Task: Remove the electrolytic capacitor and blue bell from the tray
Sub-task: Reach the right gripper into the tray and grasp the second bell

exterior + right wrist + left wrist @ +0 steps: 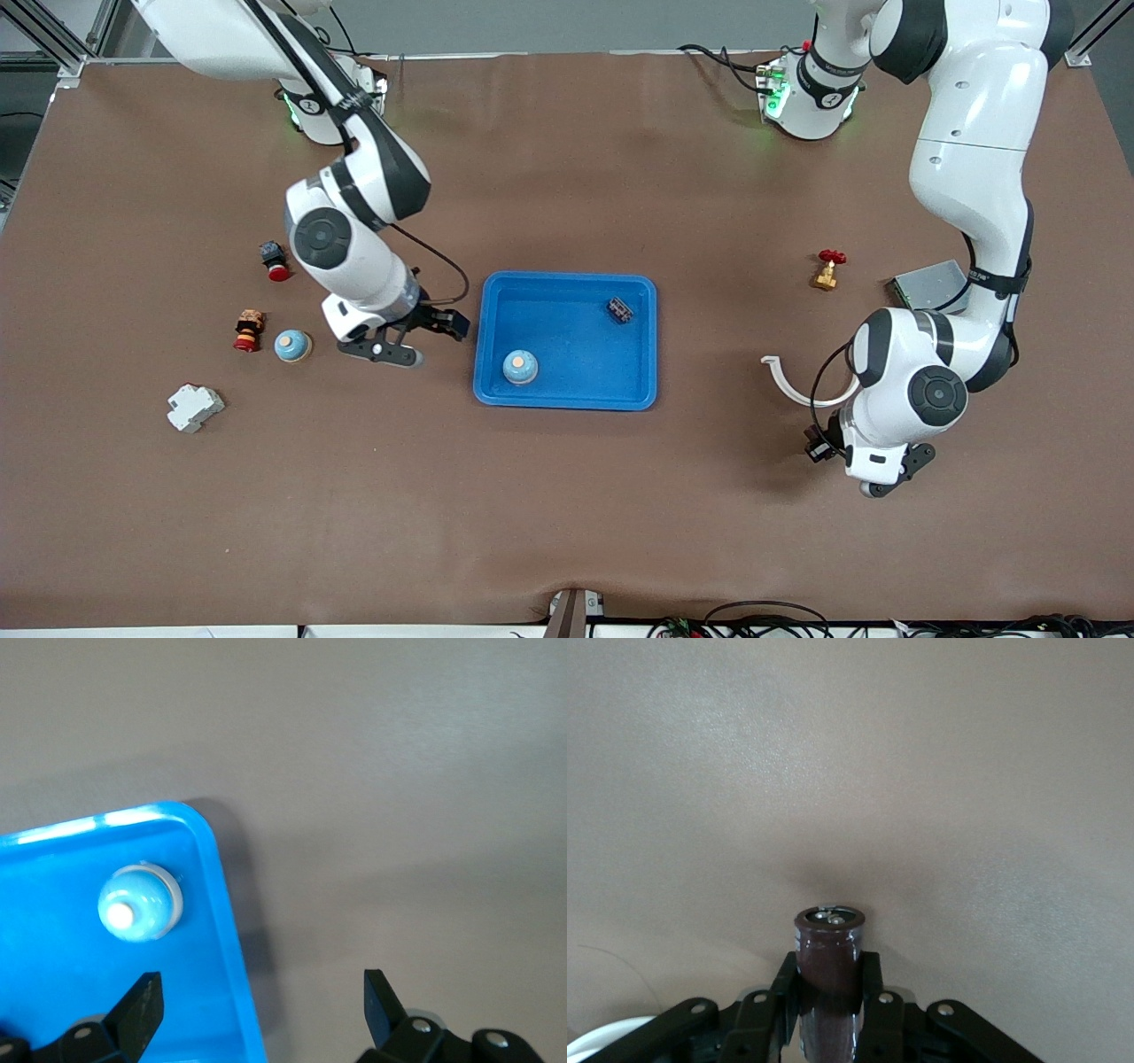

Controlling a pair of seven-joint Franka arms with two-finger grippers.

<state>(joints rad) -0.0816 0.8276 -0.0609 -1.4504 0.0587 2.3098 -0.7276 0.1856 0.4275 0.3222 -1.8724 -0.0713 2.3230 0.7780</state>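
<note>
A: Where does the blue tray (567, 394) sit?

B: In the middle of the table. One bell (520, 367) rests inside it, at the corner nearest the front camera on the right arm's side. A small dark component (619, 309) lies in the tray too, farther from the camera and toward the left arm's end.

A: And the right gripper (416, 335)?

B: It hovers high, just beside the tray's edge on the right arm's side. Its fingers (142, 1005) are spread wide with nothing between them; the right wrist view shows the tray rim and that bell just inside it.

A: The left gripper (830, 992)?

B: It is clamped on the capacitor (829, 952), a dark brown cylinder with a metal top, standing out from between the fingers over bare table, toward the left arm's end and well apart from the tray.

A: Anything else of the task's?

B: A second bell (291, 346) stands on the table near the right gripper, toward the right arm's end.

A: Other items?

B: A red-topped button (275, 261), a stacked red and brown piece (249, 330) and a white breaker (194, 408) lie at the right arm's end. A small valve with a red handle (827, 268), a grey box (928, 285) and a white curved hook (793, 381) lie at the left arm's end.
</note>
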